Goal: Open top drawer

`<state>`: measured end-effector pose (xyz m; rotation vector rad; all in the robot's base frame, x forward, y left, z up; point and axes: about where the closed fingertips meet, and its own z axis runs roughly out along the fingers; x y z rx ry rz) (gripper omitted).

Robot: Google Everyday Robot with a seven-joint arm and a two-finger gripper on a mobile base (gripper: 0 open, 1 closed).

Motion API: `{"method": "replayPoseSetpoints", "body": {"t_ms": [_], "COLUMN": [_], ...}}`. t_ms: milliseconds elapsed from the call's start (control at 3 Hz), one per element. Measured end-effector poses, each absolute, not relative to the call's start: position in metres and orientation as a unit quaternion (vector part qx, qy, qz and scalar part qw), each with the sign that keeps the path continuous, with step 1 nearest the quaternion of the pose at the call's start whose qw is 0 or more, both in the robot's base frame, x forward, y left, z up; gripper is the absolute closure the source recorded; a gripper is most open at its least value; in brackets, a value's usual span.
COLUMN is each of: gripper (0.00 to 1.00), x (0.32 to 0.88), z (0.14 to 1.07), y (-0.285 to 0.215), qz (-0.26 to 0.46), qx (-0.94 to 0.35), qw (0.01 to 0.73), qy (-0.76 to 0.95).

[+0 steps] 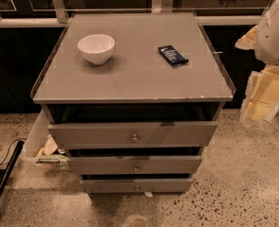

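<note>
The grey cabinet [129, 79] has three drawers stacked in its front. The top drawer [96, 135] is the widest and tallest, with a small round metal knob [135, 137] at its centre. Its front stands slightly forward of the cabinet, with a dark gap above it. The two shorter drawers [106, 165] sit below it. My gripper [263, 97] hangs at the right edge of the view, beside the cabinet's right side and above the floor. It is well apart from the knob and touches nothing.
A white bowl [96, 48] and a dark blue packet [172, 55] lie on the cabinet top. A clear bin with litter [40, 148] stands against the cabinet's left side. A black bar [4, 183] and a cable lie on the floor at left. Speckled floor lies in front and to the right.
</note>
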<state>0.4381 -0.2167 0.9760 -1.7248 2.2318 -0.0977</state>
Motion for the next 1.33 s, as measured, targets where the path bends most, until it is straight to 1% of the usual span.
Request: {"method": "replayPoseSetpoints", "body": {"t_ms": [667, 1000, 1333], "gripper": [0.00, 0.00, 0.00], "x": [0.435, 0.432, 0.433], "z": [0.948, 0.901, 0.854], "y": [-0.217, -0.214, -0.204], "qz": [-0.017, 0.015, 0.046], "qx": [-0.612, -0.632, -0.650], "qw": [0.175, 0.206, 0.256], "qy": [0.771, 0.747, 0.714]}}
